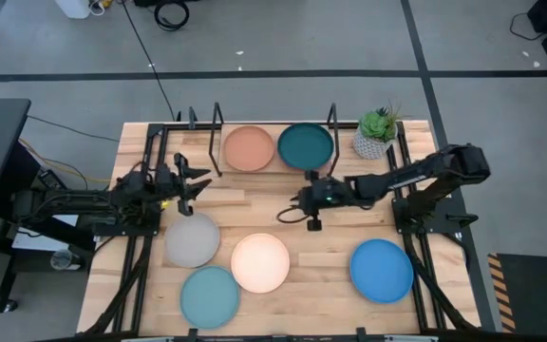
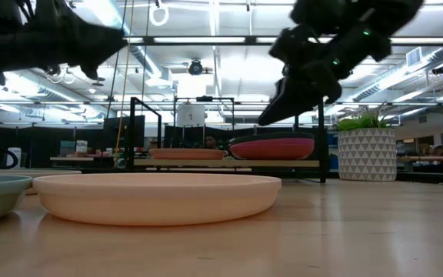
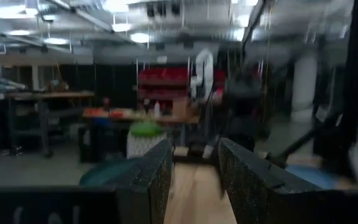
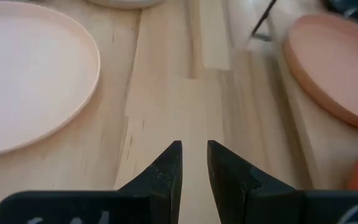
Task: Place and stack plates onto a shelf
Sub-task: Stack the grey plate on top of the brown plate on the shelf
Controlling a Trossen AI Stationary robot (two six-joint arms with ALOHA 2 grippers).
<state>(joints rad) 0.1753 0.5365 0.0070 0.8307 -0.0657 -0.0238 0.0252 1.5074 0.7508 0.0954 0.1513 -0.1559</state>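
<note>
The black wire shelf (image 1: pixel 218 122) stands at the table's far edge. On it lie an orange plate (image 1: pixel 249 148) on the left and a dark teal plate (image 1: pixel 305 146) on the right, the teal one on top of a magenta plate (image 2: pixel 271 148). Grey (image 1: pixel 192 239), cream (image 1: pixel 260 262), light blue (image 1: pixel 209 296) and bright blue (image 1: pixel 382 270) plates lie flat on the table. No tan plate shows. My right gripper (image 1: pixel 297 207) hovers above the table between the shelf and the cream plate, narrowly open and empty (image 4: pixel 194 149). My left gripper (image 1: pixel 186 182) is open and empty at the left, above the grey plate's far side.
A small potted green plant (image 1: pixel 375 133) in a white pot stands at the far right, beside the shelf. Bare wood (image 1: pixel 330 242) lies between the cream and bright blue plates. The shelf's upright posts (image 1: pixel 331 119) rise at its two ends, outside the plates.
</note>
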